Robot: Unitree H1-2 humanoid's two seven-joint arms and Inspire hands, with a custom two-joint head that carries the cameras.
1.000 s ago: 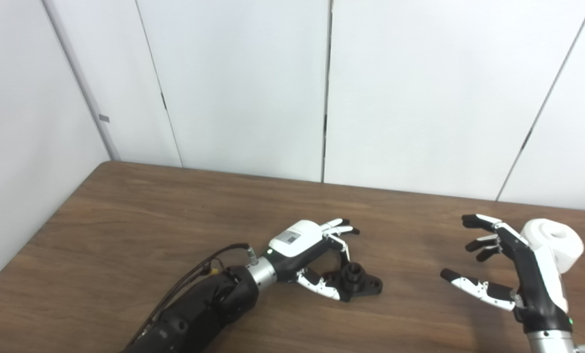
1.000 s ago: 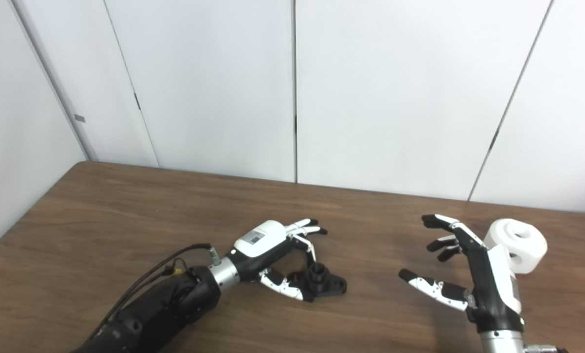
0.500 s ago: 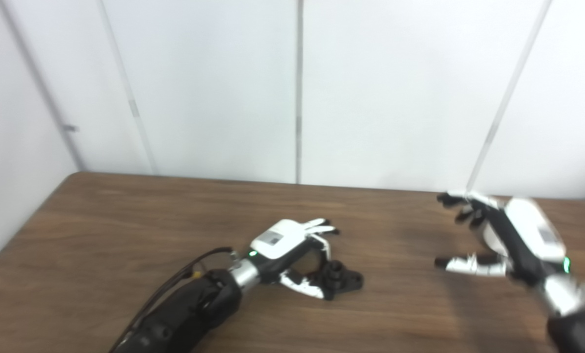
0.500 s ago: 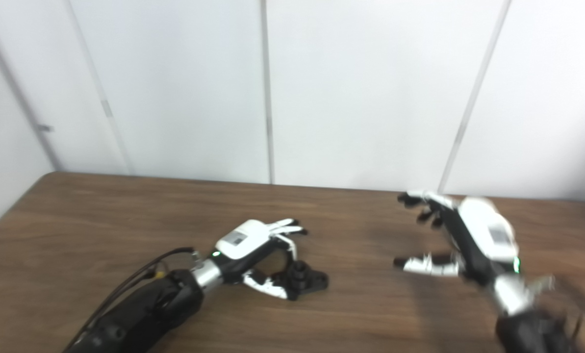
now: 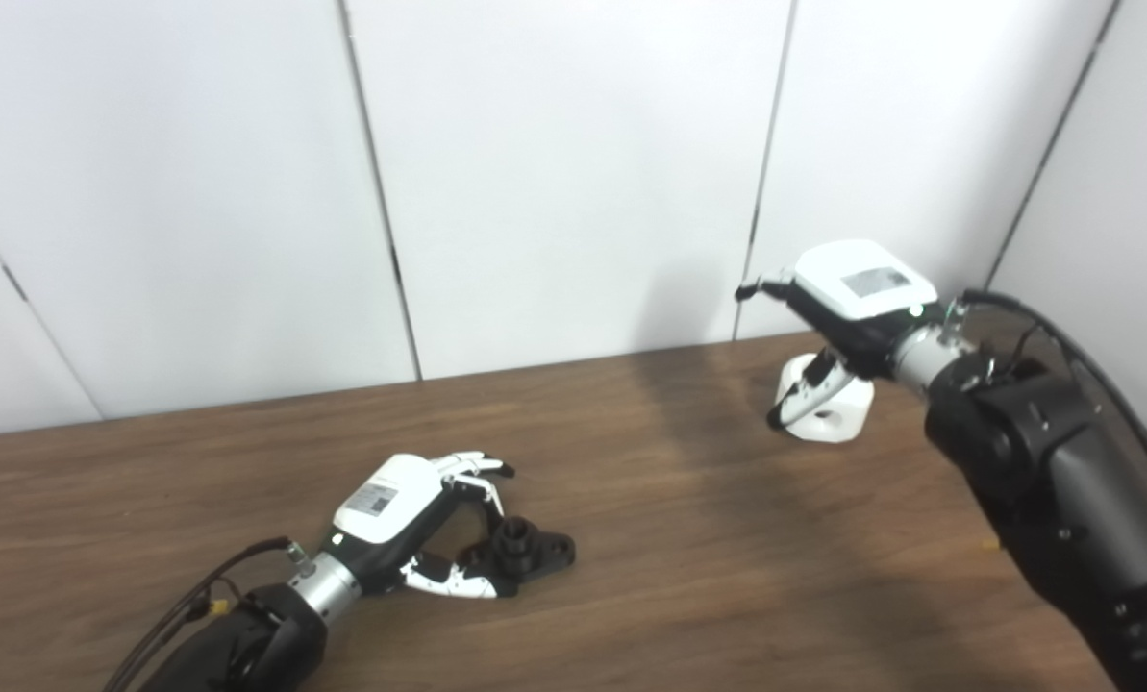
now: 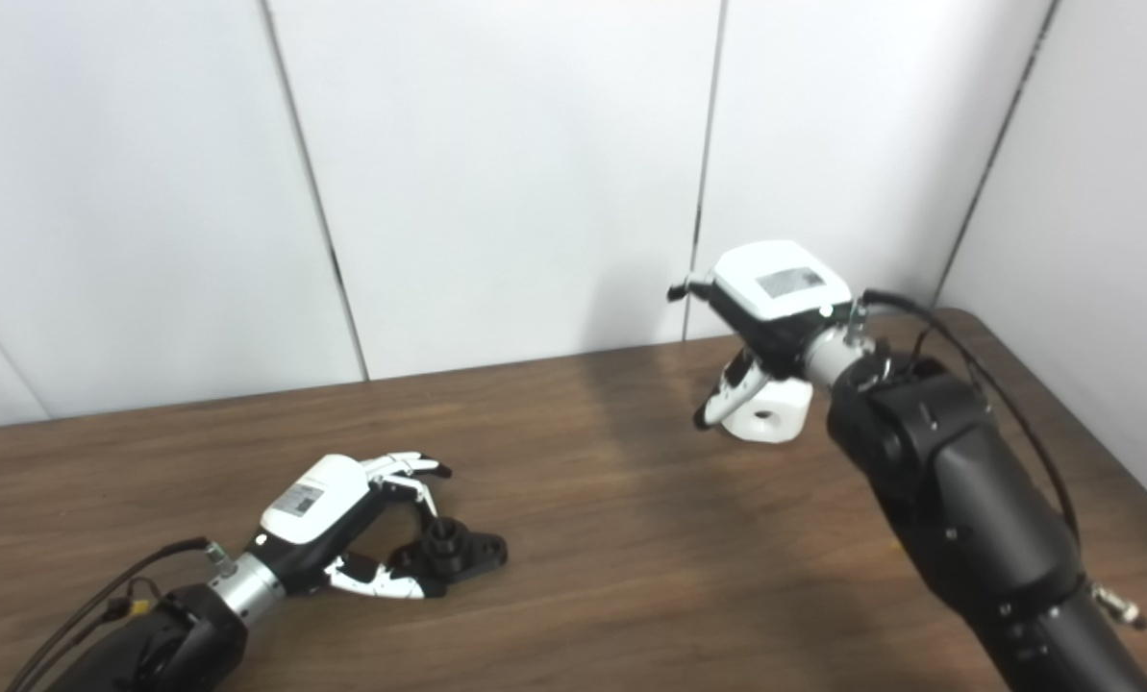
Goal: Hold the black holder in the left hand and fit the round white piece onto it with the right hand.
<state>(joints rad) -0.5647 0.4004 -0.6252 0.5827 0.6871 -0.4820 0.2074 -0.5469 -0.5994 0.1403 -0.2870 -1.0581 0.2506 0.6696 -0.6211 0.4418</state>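
My right hand [image 5: 837,317] hovers spread over the white piece [image 5: 826,408] on the table [image 5: 727,538]; I should close around its sides squarely. My left hand [image 5: 410,524] grips the holder [image 5: 525,553] between thumb and index finger.
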